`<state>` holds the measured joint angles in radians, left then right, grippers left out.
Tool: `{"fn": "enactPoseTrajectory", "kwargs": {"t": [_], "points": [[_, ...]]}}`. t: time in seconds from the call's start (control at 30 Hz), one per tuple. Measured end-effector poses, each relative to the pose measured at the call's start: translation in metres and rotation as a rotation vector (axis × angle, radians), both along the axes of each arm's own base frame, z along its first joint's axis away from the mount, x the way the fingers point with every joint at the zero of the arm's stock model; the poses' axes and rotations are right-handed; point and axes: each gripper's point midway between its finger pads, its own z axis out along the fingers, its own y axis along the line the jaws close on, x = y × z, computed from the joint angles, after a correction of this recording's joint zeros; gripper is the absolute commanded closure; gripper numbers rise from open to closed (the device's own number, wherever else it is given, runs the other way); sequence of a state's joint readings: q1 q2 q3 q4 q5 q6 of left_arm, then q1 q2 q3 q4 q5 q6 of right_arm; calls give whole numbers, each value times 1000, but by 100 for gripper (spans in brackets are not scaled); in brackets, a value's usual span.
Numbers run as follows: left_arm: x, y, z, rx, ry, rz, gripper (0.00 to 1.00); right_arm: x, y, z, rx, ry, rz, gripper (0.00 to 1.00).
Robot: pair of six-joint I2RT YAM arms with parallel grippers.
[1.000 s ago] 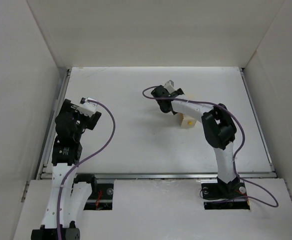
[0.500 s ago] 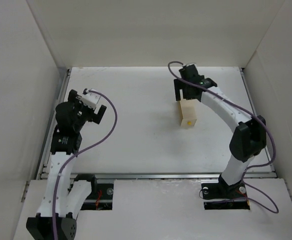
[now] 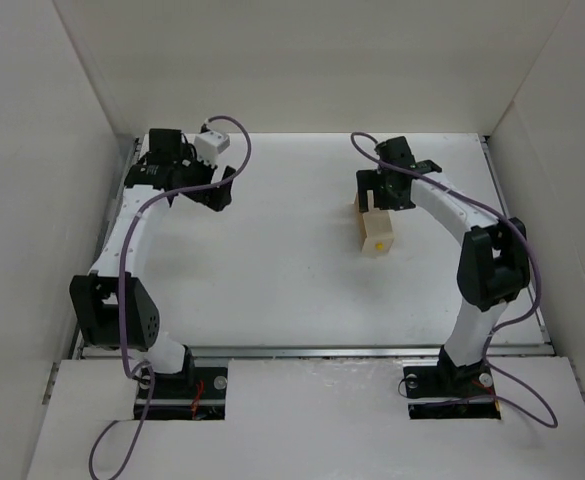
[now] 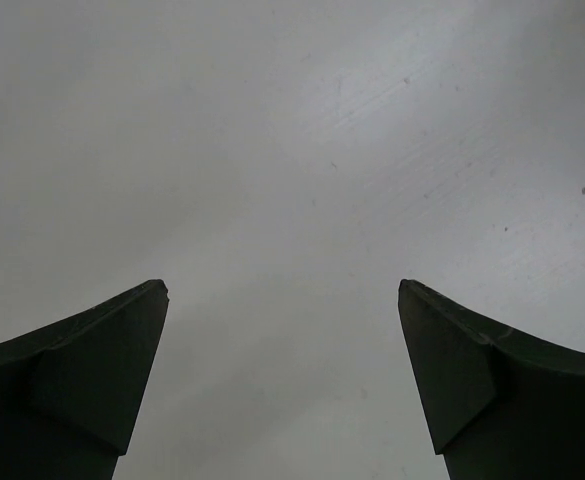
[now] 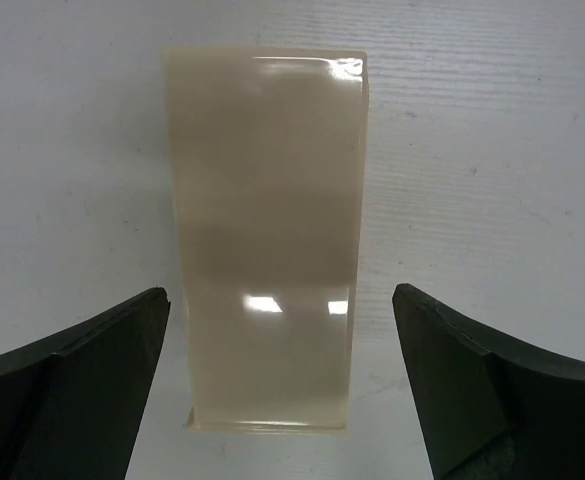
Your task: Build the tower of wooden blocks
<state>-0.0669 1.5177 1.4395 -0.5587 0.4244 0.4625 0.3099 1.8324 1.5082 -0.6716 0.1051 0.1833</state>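
Cream box (image 3: pixel 376 232) lay mid-right on the table (image 3: pixel 272 270); right tool (image 5: pixel 280 295) hung over its far end, spread wide, holding nothing. Wood block tower — couldn't make it out in any view. Left tool (image 4: pixel 280 290) at far left, spread wide, empty.

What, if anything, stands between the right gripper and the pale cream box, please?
Nothing visible does: the open right gripper points straight at the pale cream box, its fingers spread wider than the box.
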Motion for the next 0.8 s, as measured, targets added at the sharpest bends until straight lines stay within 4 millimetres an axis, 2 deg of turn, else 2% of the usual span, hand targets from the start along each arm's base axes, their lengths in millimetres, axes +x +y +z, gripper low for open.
{"fn": "enactPoseTrajectory", "kwargs": {"t": [0.03, 0.1, 0.23, 0.27, 0.43, 0.53, 0.57, 0.63, 0.67, 0.73, 0.8], "points": [[-6, 0, -16, 7, 55, 8, 0, 0, -1, -6, -4, 12, 1, 1], [-13, -2, -34, 17, 124, 23, 0, 1, -3, -17, -14, 35, -4, 1], [-17, -9, -51, 61, 161, 46, 0, 0, -4, -36, -29, 76, -6, 1], [-17, -11, -54, 79, 162, 49, 0, 1, -4, -37, -30, 79, -6, 4], [-10, -11, -60, 286, 80, 105, 0, 0, -2, -44, -44, 86, 1, 33], [12, 6, -55, 509, -91, 221, 0, 0, -2, -44, -59, 78, -1, 52], [16, 12, -54, 571, -136, 262, 0, 1, -2, -44, -66, 74, -3, 62], [24, 23, -53, 657, -182, 356, 0, 1, -3, -44, -77, 67, -9, 71], [28, 23, -54, 650, -179, 385, 0, 2, -5, -43, -93, 60, -17, 78], [36, 20, -54, 593, -150, 412, 0, 2, -9, -40, -137, 44, -37, 83], [42, 9, -48, 488, -139, 411, 0, 2, -15, -36, -205, 22, -66, 91]]}}
